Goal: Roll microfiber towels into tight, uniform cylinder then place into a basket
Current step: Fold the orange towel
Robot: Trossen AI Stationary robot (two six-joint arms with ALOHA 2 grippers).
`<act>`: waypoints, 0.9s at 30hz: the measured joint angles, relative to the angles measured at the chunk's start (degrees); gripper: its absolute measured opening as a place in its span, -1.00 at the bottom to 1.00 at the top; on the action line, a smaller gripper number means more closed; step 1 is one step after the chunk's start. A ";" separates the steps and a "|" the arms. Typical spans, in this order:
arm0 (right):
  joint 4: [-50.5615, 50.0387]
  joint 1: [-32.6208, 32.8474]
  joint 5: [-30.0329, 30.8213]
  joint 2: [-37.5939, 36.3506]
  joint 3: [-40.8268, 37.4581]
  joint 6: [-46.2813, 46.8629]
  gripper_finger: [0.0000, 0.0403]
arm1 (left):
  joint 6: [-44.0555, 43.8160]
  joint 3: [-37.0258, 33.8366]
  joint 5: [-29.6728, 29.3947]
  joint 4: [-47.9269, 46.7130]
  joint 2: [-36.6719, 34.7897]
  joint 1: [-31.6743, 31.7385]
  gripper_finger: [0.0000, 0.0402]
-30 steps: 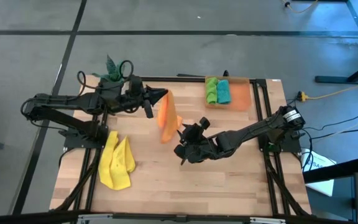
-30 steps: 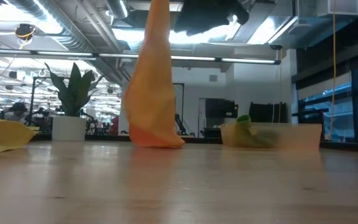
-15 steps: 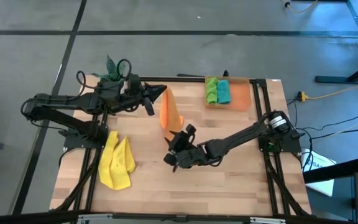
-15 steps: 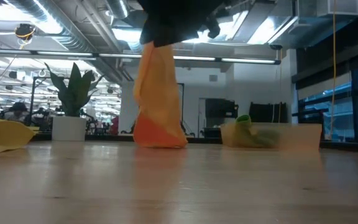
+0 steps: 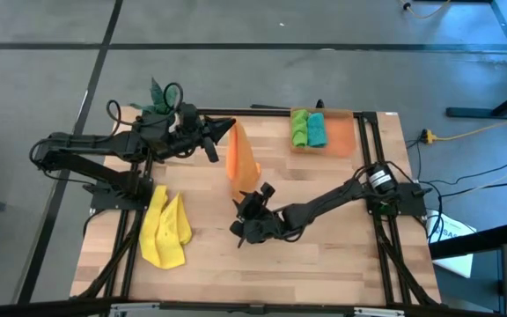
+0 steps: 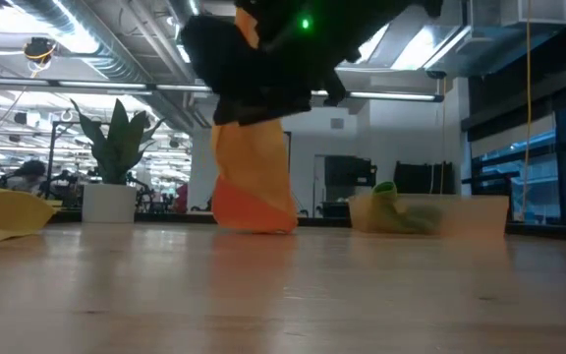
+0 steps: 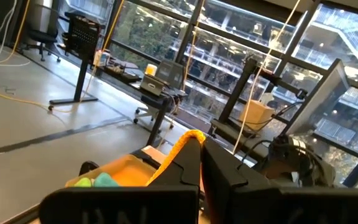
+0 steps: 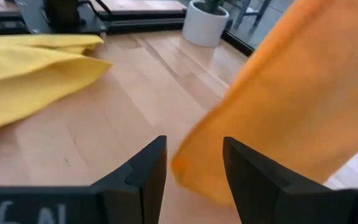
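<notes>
The orange towel [image 5: 240, 163] hangs in mid-table from my left gripper [image 5: 225, 132], which is shut on its top. My right gripper [image 8: 194, 174] is low over the table near the towel's lower corner [image 8: 191, 167]. It is open, with that corner showing just past its fingertips; I cannot tell whether they touch. The yellow towel [image 5: 165, 229] lies crumpled flat at the near left. The basket [image 5: 346, 132] stands at the far right, with a green roll [image 5: 299, 129] and a teal roll [image 5: 317, 130] lying in it. My left gripper pinches the orange towel's top corner [image 7: 188, 140] between its two shut fingers. The fingers point level and come from the table's left. The towel hangs slack below them, and its lower end [image 6: 254, 218] rests on the table.
A potted plant [image 6: 114, 162] stands at the far left corner, behind my left arm. Bare wood [image 5: 324, 255] stretches along the near edge and near right. The right arm reaches across from the right edge [image 5: 324, 201].
My right gripper has come down and toward the table's left, ending close to the orange towel's lower end, still open. The hanging towel has shifted a little, its lower end still on the table. My left gripper has kept its place.
</notes>
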 joint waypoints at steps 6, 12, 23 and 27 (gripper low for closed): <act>1.16 -0.07 0.72 2.82 -0.01 4.59 -0.21 | 1.46 0.07 0.02 0.06 -1.04 0.00 -1.00; 4.30 -0.30 -0.71 5.49 -0.02 4.22 -0.21 | 1.50 0.09 0.07 0.09 -1.94 -0.02 -1.00; 8.87 -5.18 -6.35 6.11 -0.02 -1.07 -0.21 | 1.57 0.09 0.15 -0.07 -2.16 -0.04 -1.00; 12.82 -6.34 -9.11 6.65 -0.05 -5.96 -0.21 | 1.57 0.09 0.15 -0.07 -2.16 -0.04 -1.00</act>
